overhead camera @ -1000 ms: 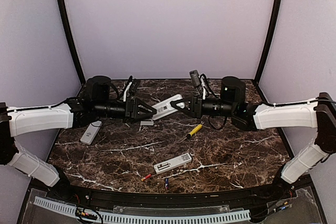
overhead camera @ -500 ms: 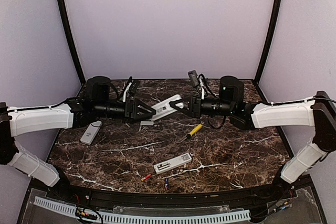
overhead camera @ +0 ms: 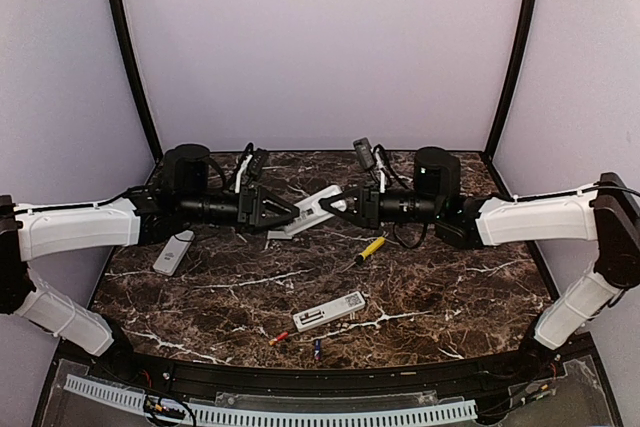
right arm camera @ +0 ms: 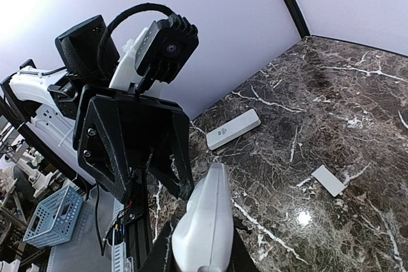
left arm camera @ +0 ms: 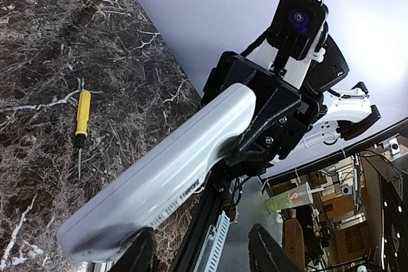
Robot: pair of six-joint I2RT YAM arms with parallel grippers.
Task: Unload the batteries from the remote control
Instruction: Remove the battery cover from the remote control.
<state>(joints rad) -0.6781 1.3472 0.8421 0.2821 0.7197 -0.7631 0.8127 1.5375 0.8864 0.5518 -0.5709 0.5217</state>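
A white remote (overhead camera: 318,205) hangs in the air between the two grippers. My right gripper (overhead camera: 338,209) is shut on its right end; in the right wrist view the remote (right arm camera: 205,221) sits between my fingers (right arm camera: 159,256). My left gripper (overhead camera: 288,213) is open, and the remote's far end lies beside one of its fingers (left arm camera: 141,251), with the other finger well apart. No batteries show on the held remote. An orange-red battery (overhead camera: 278,338) and a blue battery (overhead camera: 317,347) lie near the front edge.
A second white remote (overhead camera: 328,312) lies with its compartment open at front centre. A third remote (overhead camera: 173,252) lies at the left. A yellow-handled screwdriver (overhead camera: 370,248) lies right of centre. A white cover plate (right arm camera: 330,179) lies on the marble under the grippers.
My right gripper has moved slightly left with the remote, its free end already beside the left gripper's fingers. The left arm has stayed put.
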